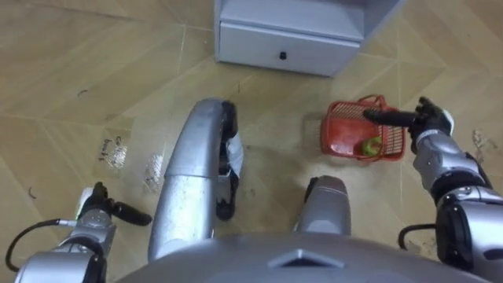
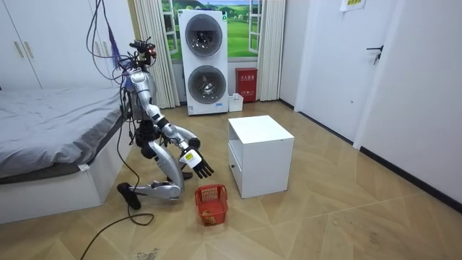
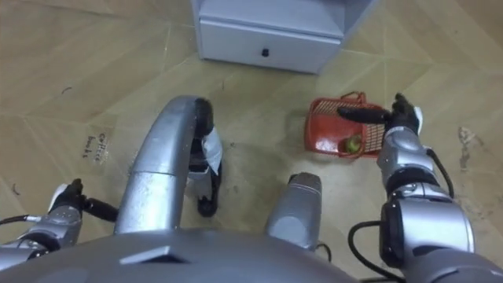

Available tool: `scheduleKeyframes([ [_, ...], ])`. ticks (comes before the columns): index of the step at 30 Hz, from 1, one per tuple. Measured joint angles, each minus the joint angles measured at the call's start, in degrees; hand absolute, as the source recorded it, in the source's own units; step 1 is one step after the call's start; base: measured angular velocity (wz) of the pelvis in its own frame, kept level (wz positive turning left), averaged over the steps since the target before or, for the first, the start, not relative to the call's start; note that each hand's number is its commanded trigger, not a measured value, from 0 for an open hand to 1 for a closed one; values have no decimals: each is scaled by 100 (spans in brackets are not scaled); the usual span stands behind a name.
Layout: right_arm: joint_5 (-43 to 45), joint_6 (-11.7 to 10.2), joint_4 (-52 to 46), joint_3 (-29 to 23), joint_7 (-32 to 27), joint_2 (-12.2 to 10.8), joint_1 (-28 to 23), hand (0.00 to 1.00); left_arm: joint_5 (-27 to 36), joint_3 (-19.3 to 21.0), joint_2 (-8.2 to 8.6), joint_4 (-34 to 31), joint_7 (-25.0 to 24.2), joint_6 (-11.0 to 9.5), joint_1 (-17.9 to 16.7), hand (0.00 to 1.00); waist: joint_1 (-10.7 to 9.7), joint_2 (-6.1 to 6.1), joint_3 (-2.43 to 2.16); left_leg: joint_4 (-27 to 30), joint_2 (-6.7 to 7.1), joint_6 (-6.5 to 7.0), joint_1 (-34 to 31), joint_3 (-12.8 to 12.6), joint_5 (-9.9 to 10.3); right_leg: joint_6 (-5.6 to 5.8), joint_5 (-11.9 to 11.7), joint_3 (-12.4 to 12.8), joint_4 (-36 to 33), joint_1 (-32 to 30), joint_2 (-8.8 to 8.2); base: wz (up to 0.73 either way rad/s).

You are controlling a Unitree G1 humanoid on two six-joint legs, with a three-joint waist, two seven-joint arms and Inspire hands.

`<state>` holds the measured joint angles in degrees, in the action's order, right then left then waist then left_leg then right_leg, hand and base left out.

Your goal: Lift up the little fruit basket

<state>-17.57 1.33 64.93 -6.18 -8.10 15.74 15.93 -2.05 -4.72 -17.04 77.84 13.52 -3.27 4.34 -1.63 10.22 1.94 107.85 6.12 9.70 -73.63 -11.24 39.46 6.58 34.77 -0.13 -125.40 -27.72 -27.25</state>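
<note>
red fruit basket (image 1: 354, 132), upright on floor; green fruit (image 1: 368, 146) inside

The fruit basket (image 1: 339, 132) sits on the floor below and left of the right hand (image 1: 428, 122), whose fingers (image 1: 389, 116) lie across its far part. A fruit (image 1: 369, 145) lies in the basket, just left of that hand. The cabinet (image 1: 287, 39) stands farther ahead and left. The left hand (image 1: 98, 208) is well off left, nearer the robot.
</note>
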Motion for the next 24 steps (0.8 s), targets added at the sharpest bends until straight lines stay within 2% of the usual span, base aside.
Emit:
scheduleKeyframes([
  [1, -30, -57, -13, 4, 6, 60, 18, 0, 7, -17, 33, -12, 15, -57, -31, 0, -19, 48, 1, 14, -115, 2, -7, -94, -3, 21, 50, -6, 53, 104, 36, 20],
  [2, -54, -99, -20, 6, 8, 89, 18, 0, 6, -30, 58, -13, 11, -72, -66, 0, -9, 24, 8, 34, -145, 10, 3, -92, -13, 31, 83, -4, 62, 148, 64, 0],
  [3, -114, -117, -62, 2, 7, 111, -9, 0, 1, -60, 75, -26, -8, -97, -181, 0, -14, 5, -3, 57, -167, 31, 34, -70, -50, 22, 84, 0, 53, 181, 87, -7],
  [4, -120, -115, -124, 2, 5, 118, -16, 0, -2, -60, 76, -32, -14, -102, -295, 0, -7, 28, -23, 62, -151, 32, 49, -58, -60, -2, 101, -4, 40, 181, 85, -8],
  [8, 95, -113, -353, 6, 4, 237, -12, 0, -17, -120, 91, -18, -64, -85, -511, 0, -1, -3, 1, 62, -156, 53, 30, -86, -80, -64, 220, 19, 34, 209, 91, 7],
  [10, 242, -114, -407, 68, 5, 273, 31, 0, -64, -120, 81, -6, -92, -67, -660, 0, 60, -1, 8, 94, -155, -42, 27, -94, -46, -110, 278, 92, -33, 218, 154, 5],
  [14, 251, -115, -419, 309, 14, 290, 133, 0, -95, -239, 51, -21, -197, -18, -770, 0, 54, 16, 16, 258, -135, -245, -66, -92, -4, -157, 328, 152, -336, 269, 264, 12],
  [15, 285, -114, -420, 421, 25, 342, 175, 0, -111, -300, 75, -27, -248, 4, -755, 0, 79, -15, 50, 331, -165, -323, -155, -53, -3, -186, 390, 144, -461, 229, 299, 0],
  [16, 312, -111, -419, 532, 54, 431, 271, 0, -108, -395, 117, -23, -328, 24, -721, 0, 134, -83, 44, 330, -196, -419, -242, 4, -51, -205, 396, 180, -531, 104, 365, -7],
  [19, 305, -114, -419, 734, 84, 567, 335, 0, -96, -469, 107, -23, -441, 43, -660, 0, 182, -93, 43, 266, -260, -540, -271, 42, -111, -220, 406, 241, -589, -26, 448, -9],
  [24, 233, -112, -211, 956, 95, 791, 336, 0, -81, -518, 100, -28, -570, 40, -588, 0, 247, -104, 60, 206, -298, -584, -291, 21, -130, -197, 417, 310, -646, -129, 459, -4],
])
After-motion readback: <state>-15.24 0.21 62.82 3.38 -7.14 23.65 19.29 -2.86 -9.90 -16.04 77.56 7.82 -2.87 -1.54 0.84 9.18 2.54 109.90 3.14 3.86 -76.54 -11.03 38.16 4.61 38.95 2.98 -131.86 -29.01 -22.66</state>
